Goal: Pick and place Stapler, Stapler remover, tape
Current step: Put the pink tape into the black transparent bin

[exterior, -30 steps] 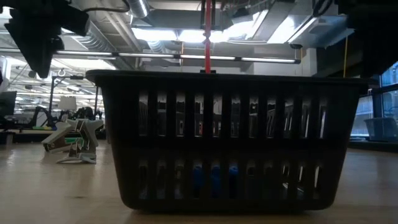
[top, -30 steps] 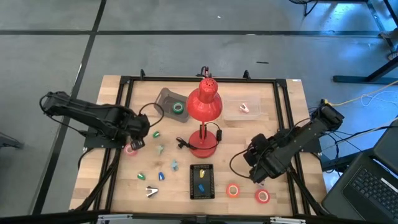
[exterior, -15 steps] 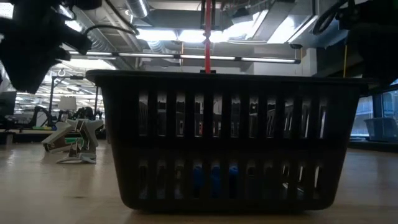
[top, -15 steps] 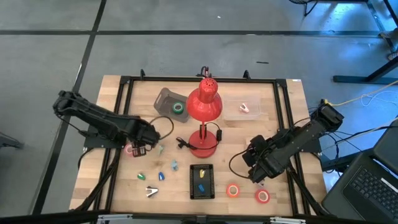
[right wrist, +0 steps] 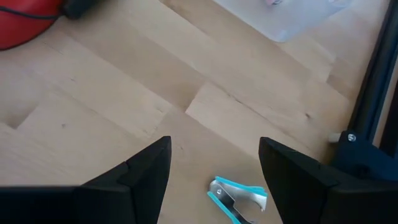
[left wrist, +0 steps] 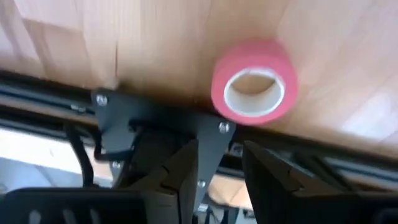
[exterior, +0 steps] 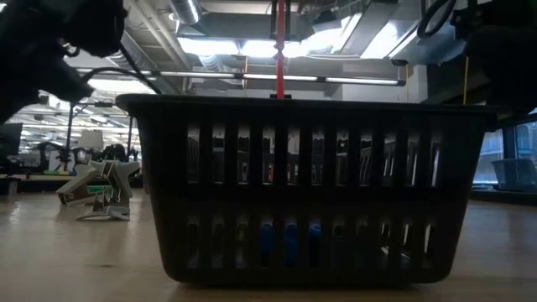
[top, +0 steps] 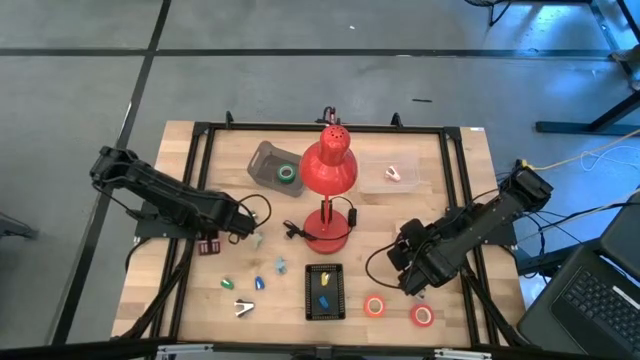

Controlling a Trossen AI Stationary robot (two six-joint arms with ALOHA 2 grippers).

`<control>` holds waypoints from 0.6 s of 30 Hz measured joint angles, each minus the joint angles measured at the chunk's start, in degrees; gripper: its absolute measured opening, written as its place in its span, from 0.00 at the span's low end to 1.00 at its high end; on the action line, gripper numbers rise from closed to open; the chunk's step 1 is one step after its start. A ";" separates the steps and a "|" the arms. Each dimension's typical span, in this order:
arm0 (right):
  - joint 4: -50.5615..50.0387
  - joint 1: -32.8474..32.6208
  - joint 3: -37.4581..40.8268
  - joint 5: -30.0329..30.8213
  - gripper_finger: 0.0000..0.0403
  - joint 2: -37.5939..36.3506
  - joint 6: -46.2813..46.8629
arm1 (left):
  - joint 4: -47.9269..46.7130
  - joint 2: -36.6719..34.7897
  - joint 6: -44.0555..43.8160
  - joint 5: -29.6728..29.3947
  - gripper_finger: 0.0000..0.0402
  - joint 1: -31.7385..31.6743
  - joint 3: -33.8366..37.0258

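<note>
A pink tape roll (left wrist: 254, 84) lies flat on the wood beside the black frame rail (left wrist: 155, 118), its hollow centre up. My left gripper (left wrist: 221, 174) hangs open just above it, pointing steeply down, and hides it in the high view (top: 210, 243). My right gripper (top: 412, 283) stands open at the right. A teal stapler remover (right wrist: 239, 199) lies on the table between its fingers, untouched. An orange tape (top: 375, 306) and a red tape (top: 422, 316) lie near the front edge. A green tape (top: 287, 173) sits in a grey tray. I cannot make out the stapler.
A red lamp (top: 328, 170) stands mid-table with its cord. A black basket (top: 323, 291) holds small blue and yellow pieces. A clear box (top: 392, 173) sits at the back right. Small coloured pieces (top: 260, 283) and a silver clawed piece (top: 243, 309) lie front left.
My left gripper has sunk toward the table over the pink tape and tipped back toward its own base, so it now covers the roll in the high view. The roll has stayed where it was.
</note>
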State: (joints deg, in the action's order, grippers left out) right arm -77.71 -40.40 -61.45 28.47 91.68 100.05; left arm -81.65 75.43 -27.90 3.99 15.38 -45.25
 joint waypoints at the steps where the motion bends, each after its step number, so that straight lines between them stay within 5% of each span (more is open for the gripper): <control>1: 0.22 0.00 0.00 -0.02 0.61 0.00 0.00 | 1.04 -0.29 -1.12 0.38 0.27 -0.02 0.13; 9: 1.74 0.00 -0.04 0.25 0.61 0.02 -0.02 | 9.04 -0.80 -32.69 3.97 0.26 -0.81 3.16; 18: 2.27 -0.04 -0.04 0.35 0.61 0.02 -0.06 | 12.10 -0.78 -42.23 0.66 0.26 0.01 4.62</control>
State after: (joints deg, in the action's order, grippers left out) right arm -75.44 -40.45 -61.49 28.82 91.70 99.99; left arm -69.55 74.65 -70.13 4.65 15.38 -40.63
